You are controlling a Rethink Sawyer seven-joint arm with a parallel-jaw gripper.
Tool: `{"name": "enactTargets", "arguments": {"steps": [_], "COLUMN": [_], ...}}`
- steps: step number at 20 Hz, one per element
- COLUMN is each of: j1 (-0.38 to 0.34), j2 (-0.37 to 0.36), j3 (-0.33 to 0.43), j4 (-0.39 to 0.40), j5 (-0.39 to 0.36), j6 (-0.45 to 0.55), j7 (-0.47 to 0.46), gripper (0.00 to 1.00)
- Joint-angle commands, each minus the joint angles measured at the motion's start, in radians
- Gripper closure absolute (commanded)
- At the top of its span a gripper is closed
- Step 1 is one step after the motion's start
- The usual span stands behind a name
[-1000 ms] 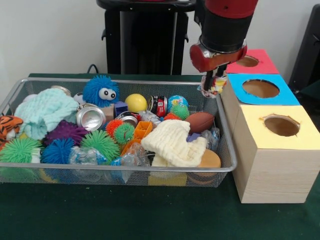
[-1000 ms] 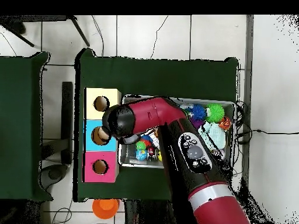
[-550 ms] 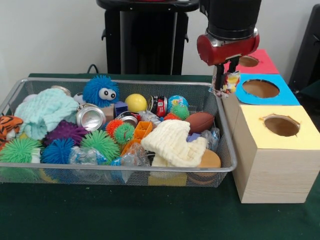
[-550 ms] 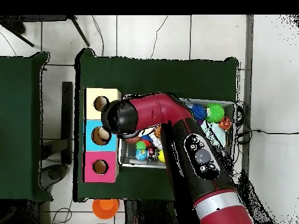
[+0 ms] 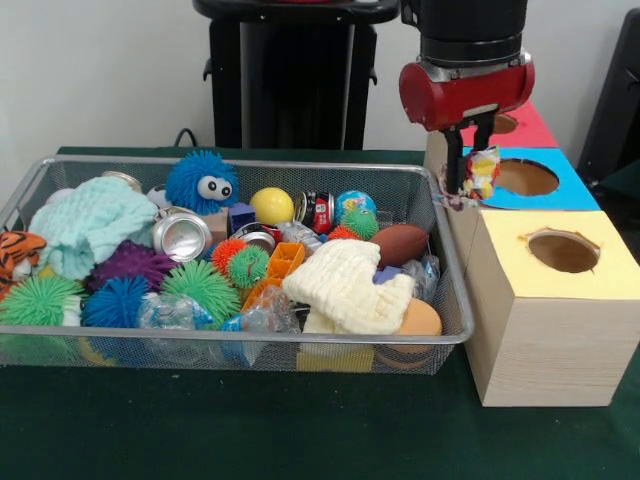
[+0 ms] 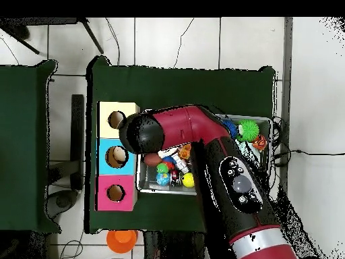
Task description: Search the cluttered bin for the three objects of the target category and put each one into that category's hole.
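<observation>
My gripper (image 5: 470, 172) hangs at the left edge of the blue-topped box, just left of the round hole (image 5: 527, 177). It is shut on a crumpled yellow, red and white wrapper (image 5: 484, 170), held above the box's rim and beside the bin's right end. The silver wire-mesh bin (image 5: 250, 338) lies to the left, full of clutter. In the overhead view the arm's black wrist (image 6: 140, 132) covers the gripper and wrapper. There the blue-topped hole (image 6: 116, 156) sits just left of the wrist, and only part of the bin (image 6: 143, 186) shows.
A red-topped box (image 5: 528, 128) stands behind the blue one and a yellow-topped box (image 5: 563, 250) in front. The bin holds crushed cans (image 5: 182, 234), spiky balls (image 5: 203, 285), a blue furry toy (image 5: 201, 181), knitted cloths (image 5: 350, 287), a brown football (image 5: 402, 243) and crumpled plastic.
</observation>
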Motion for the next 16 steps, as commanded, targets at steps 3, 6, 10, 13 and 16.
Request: {"name": "enactTargets", "arguments": {"steps": [3, 6, 10, 13, 16], "j1": [0.047, 0.06, 0.042, 0.05, 0.067], "j2": [0.067, 0.096, 0.117, 0.127, 0.149], "j3": [0.014, 0.004, 0.032, 0.029, 0.014], "j4": [0.056, 0.062, 0.108, 0.111, 0.096], "j5": [0.023, 0.026, 0.047, 0.061, 0.063], "j6": [-0.156, -0.185, -0.25, -0.248, -0.219], "j7": [0.14, 0.144, 0.138, 0.131, 0.108], "gripper": [1.0, 1.0, 1.0, 1.0, 1.0]}}
